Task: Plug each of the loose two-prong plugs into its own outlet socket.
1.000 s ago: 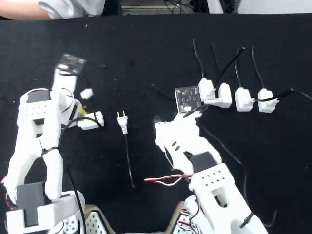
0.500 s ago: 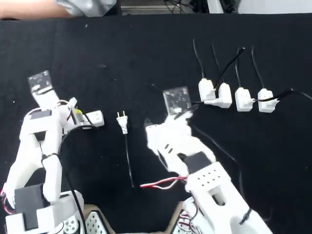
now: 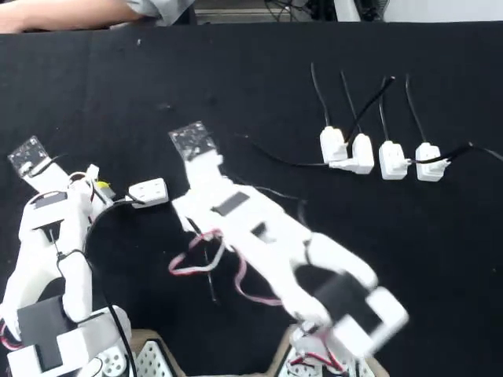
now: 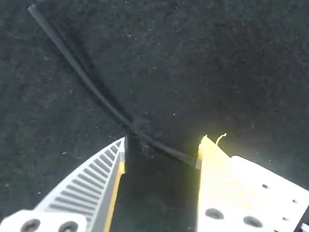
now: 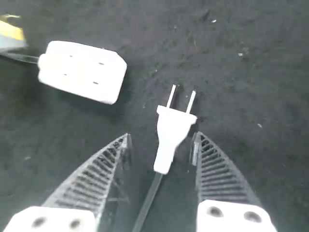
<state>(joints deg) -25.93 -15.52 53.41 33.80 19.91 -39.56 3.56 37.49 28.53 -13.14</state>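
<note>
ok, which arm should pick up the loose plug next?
Right. The right gripper, open, straddles the loose plug, with the outlet socket close by. The left gripper is open over a black cord, with no plug at it.

The right gripper (image 5: pixel 161 137) stands wide, one finger (image 5: pixel 96 179) on each side of the white plug (image 5: pixel 173 128), neither touching it. The prongs point away from the gripper and its cord (image 5: pixel 147 198) runs back between the fingers. A white socket block (image 5: pixel 81 71) lies near the plug on the black table (image 5: pixel 251 63)
</note>
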